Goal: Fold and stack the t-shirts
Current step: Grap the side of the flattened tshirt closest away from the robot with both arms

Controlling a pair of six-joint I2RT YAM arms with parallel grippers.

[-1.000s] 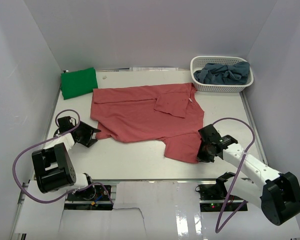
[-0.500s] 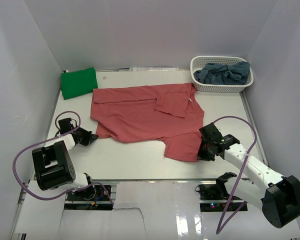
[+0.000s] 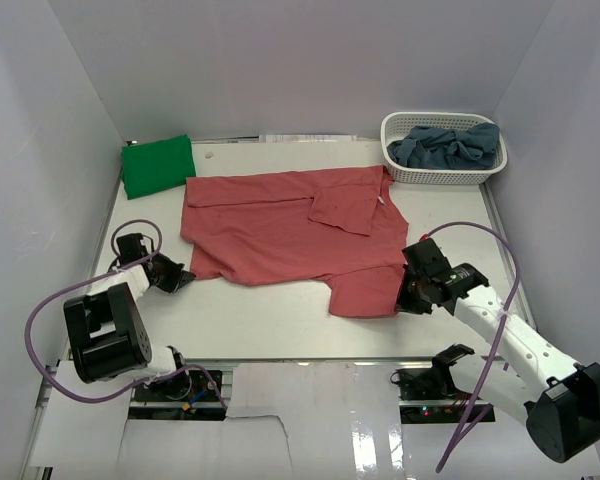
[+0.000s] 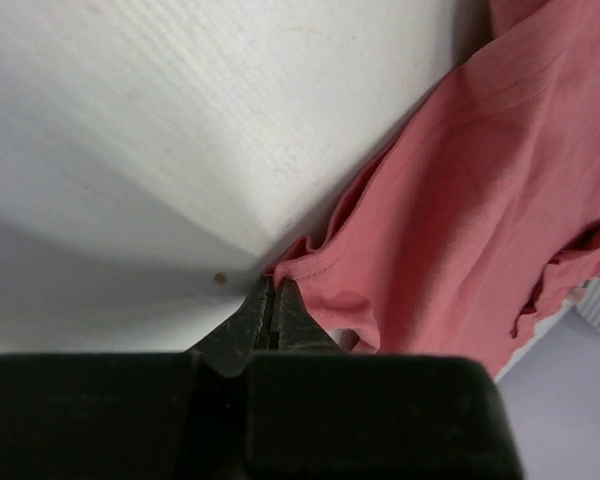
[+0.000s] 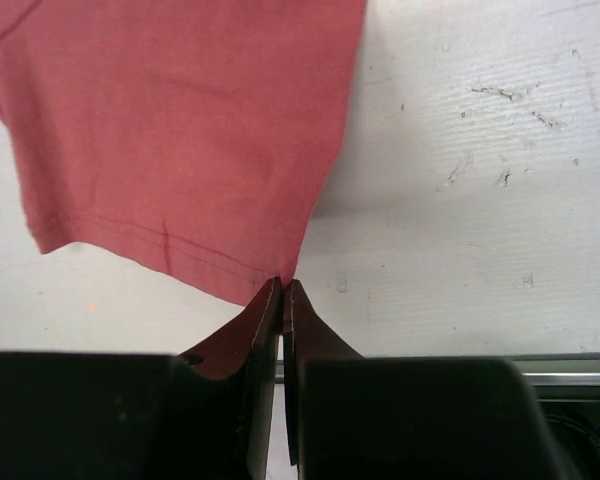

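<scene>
A salmon-red t-shirt (image 3: 280, 225) lies spread over the middle of the table, its top part folded over. My left gripper (image 3: 183, 273) is at the shirt's near left corner. In the left wrist view that gripper (image 4: 273, 285) is shut, with the hem corner of the shirt (image 4: 460, 200) pinched at its tips. My right gripper (image 3: 402, 300) is at the near right corner. In the right wrist view it (image 5: 281, 285) is shut on the hem of the shirt (image 5: 180, 120), which hangs slightly above the table. A folded green t-shirt (image 3: 157, 165) lies at the back left.
A white lattice basket (image 3: 440, 177) at the back right holds crumpled grey-blue t-shirts (image 3: 448, 145). Grey walls stand close on the left, back and right. Bare table shows along the near edge between my two arms.
My left gripper has closed on the shirt's near left corner. My right gripper, still shut on the other corner, has shifted slightly right and away with the cloth.
</scene>
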